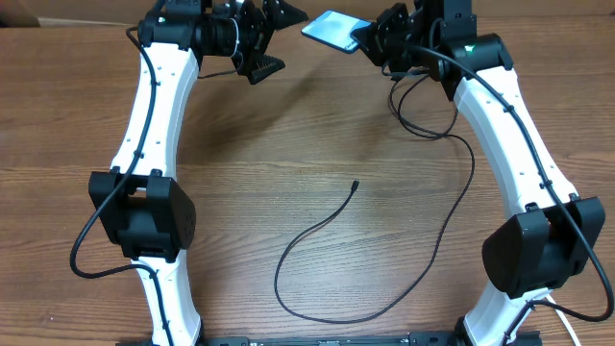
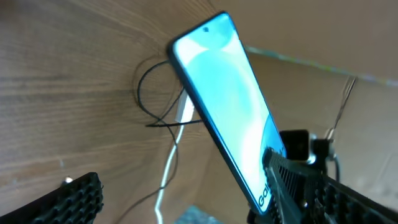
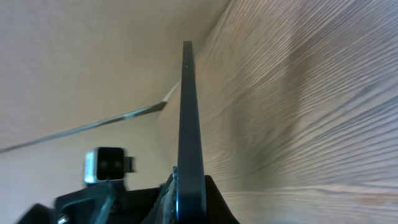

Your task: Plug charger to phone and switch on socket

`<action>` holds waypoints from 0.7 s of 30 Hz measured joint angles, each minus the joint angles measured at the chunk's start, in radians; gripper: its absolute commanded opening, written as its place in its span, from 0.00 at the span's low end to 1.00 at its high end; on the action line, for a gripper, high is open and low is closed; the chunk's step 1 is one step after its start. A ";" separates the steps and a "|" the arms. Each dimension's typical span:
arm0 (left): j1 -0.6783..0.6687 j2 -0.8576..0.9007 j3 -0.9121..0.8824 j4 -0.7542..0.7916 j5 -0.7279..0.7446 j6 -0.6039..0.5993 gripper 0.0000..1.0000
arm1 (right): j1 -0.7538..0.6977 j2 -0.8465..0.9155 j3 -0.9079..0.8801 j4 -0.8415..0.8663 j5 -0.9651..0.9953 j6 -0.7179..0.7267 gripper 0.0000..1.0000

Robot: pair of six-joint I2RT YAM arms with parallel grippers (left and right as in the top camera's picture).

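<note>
Two arms poised: my right gripper [image 1: 370, 43] clamps the phone [image 1: 332, 27] aloft, my left gripper [image 1: 279, 40] gapes empty and, I judge, must next take the phone from my right gripper.

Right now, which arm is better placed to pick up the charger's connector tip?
Left. The left gripper is open and empty, while the right gripper is shut on the phone. The connector tip lies free on the table.
</note>
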 measured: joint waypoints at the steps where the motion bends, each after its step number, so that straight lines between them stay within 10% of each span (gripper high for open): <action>1: 0.000 0.000 0.000 0.000 0.000 -0.042 1.00 | 0.000 0.000 0.000 0.005 -0.006 0.022 0.04; 21: 0.000 0.000 0.000 0.098 0.130 -0.448 0.72 | 0.068 -0.001 0.000 0.071 -0.102 0.204 0.04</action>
